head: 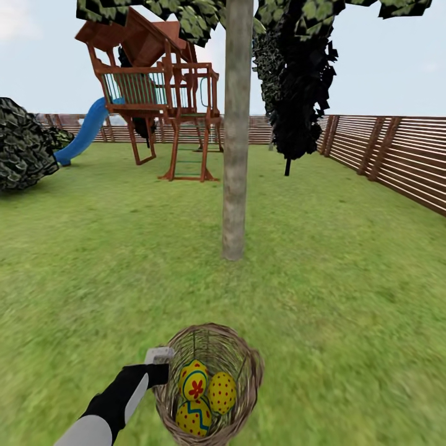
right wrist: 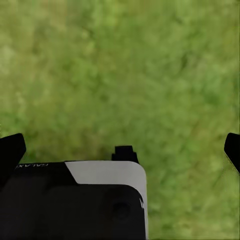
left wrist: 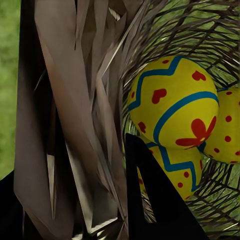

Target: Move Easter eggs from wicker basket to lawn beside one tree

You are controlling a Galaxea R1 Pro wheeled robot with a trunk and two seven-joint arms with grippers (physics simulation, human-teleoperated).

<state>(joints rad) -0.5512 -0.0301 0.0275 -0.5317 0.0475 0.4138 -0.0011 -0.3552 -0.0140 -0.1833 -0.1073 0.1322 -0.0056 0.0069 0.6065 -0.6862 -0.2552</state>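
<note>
The wicker basket (head: 249, 365) hangs low in front of me in the head view, over the lawn (head: 347, 279). Three Easter eggs lie inside it: one with a red flower (head: 194, 379), one dotted (head: 222, 393), and one with a zigzag band (head: 193, 417). My left gripper (head: 162, 370) is shut on the basket's left rim. In the left wrist view the basket wall (left wrist: 75, 100) sits between the fingers, with one dark finger (left wrist: 150, 200) inside beside the eggs (left wrist: 172, 100). My right gripper (right wrist: 122, 145) is open over bare grass (right wrist: 125, 65). The tree (head: 237, 155) stands straight ahead.
A dark narrow-trunked tree (head: 297, 93) stands behind the trunk to the right. A slat fence (head: 390, 155) runs along the right and back. The wooden play tower (head: 161, 93) with its blue slide (head: 83, 136) is at the back left, and a round bush (head: 21, 148) at the far left.
</note>
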